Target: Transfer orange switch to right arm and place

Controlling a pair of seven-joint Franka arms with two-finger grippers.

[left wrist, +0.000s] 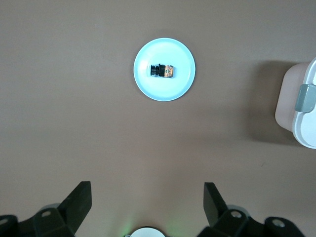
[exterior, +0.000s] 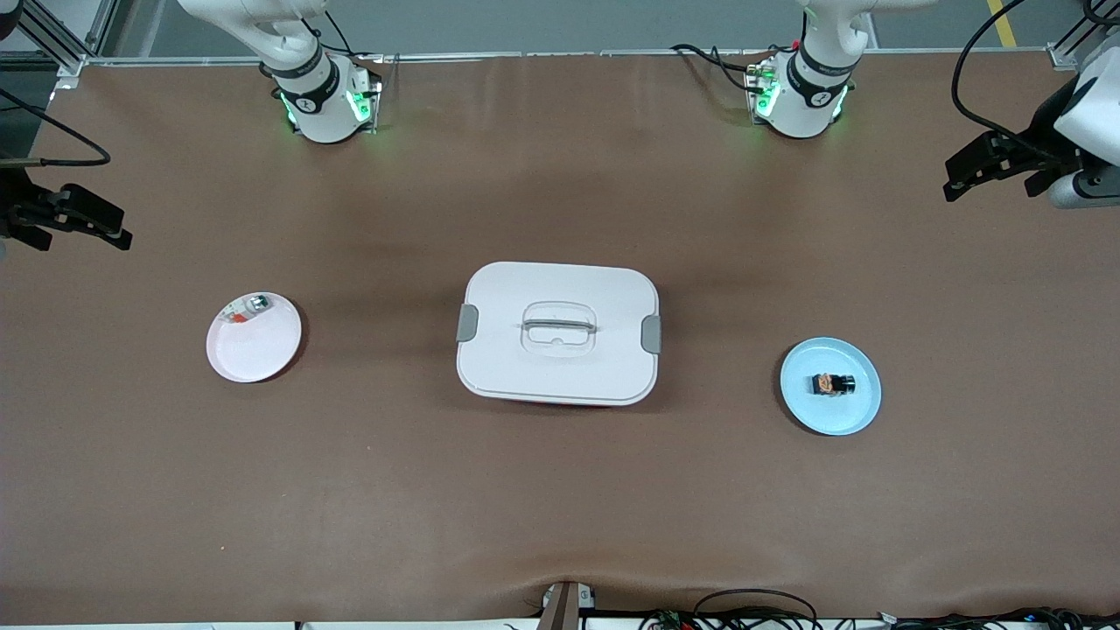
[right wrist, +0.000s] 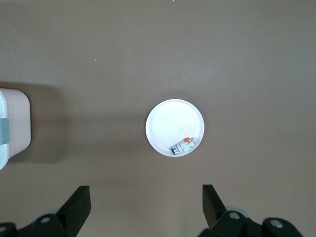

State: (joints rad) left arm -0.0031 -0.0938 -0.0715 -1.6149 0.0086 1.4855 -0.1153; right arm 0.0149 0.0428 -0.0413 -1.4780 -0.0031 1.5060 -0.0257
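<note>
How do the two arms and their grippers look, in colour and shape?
Both arms are white with black joint bands; their bases glow green, with black cables beside them. The left gripper and right gripper are black, each with two blocky, wedge-shaped fingers.

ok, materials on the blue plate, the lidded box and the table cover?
Blue plate: probably plastic, smooth pale surface with soft sheen.
White box: likely matte moulded plastic, rounded corners, grey side clips.
Table cover: brown matte sheet, maybe paper or vinyl; faint ripples show.
</note>
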